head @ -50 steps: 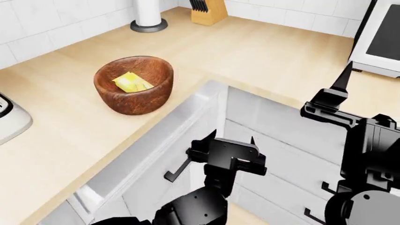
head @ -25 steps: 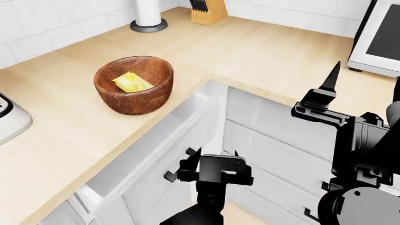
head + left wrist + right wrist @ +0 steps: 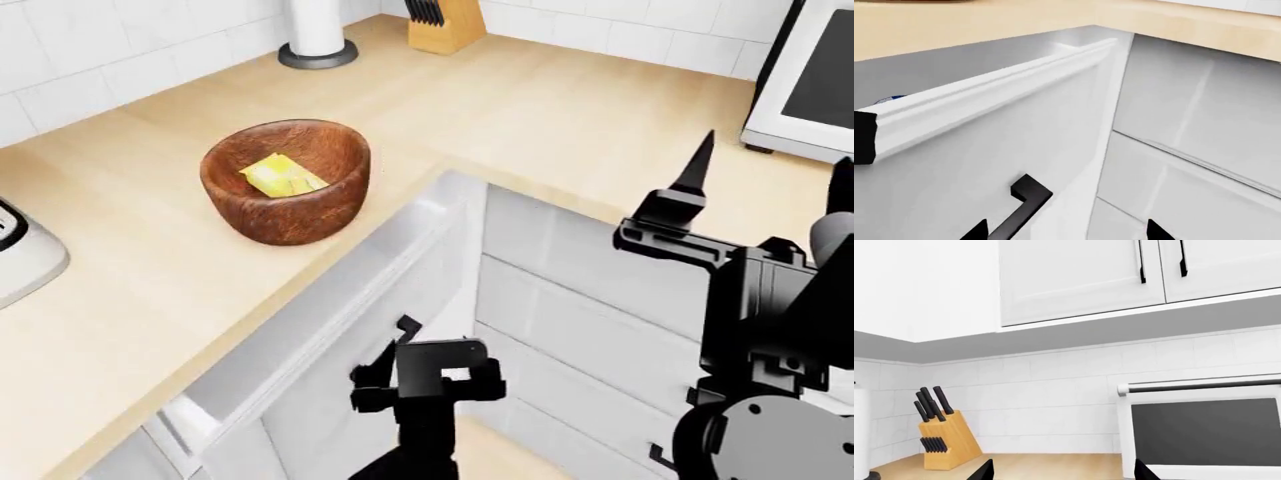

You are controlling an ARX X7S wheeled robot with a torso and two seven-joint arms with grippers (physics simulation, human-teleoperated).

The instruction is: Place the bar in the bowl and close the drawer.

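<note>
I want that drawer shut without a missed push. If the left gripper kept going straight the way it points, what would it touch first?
Most likely the white front of the drawer, near its black handle. The left gripper faces that panel with nothing between, though how far off it is stays unclear.

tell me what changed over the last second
The left gripper dropped lower in the head view, down in front of the drawer near its black handle, holding nothing. The right gripper drifted slightly toward the left arm's side, fingers up. The bar stayed in the bowl, and the drawer is still open.
</note>
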